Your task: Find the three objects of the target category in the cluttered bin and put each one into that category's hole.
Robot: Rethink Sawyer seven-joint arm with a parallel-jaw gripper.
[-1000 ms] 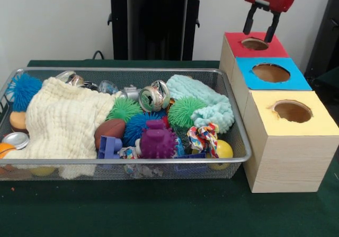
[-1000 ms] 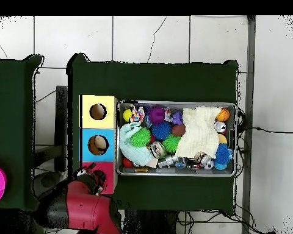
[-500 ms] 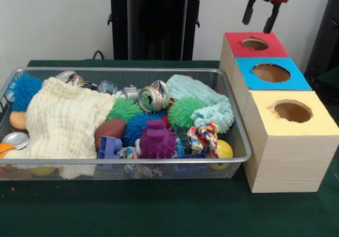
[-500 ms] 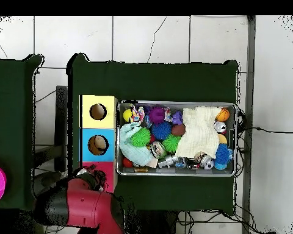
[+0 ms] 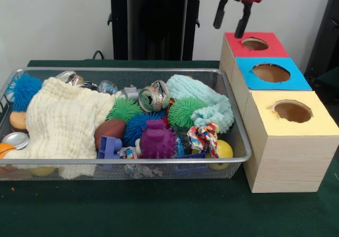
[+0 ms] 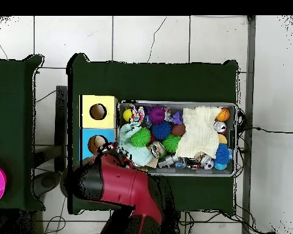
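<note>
The gripper [image 5: 231, 20] is held with its fingers [image 5: 243, 24] apart and empty; the cluttered bin [image 5: 132, 161] is seen on the desk [image 5: 159, 210] well below them.

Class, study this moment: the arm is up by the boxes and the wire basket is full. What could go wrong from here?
The open end effector hangs empty, close to the red box; swinging low could clip it. In the wire basket, the cream cloth covers things, so targets may be missed. The spiky balls sit packed together, so a grasp may snag neighbours.
</note>
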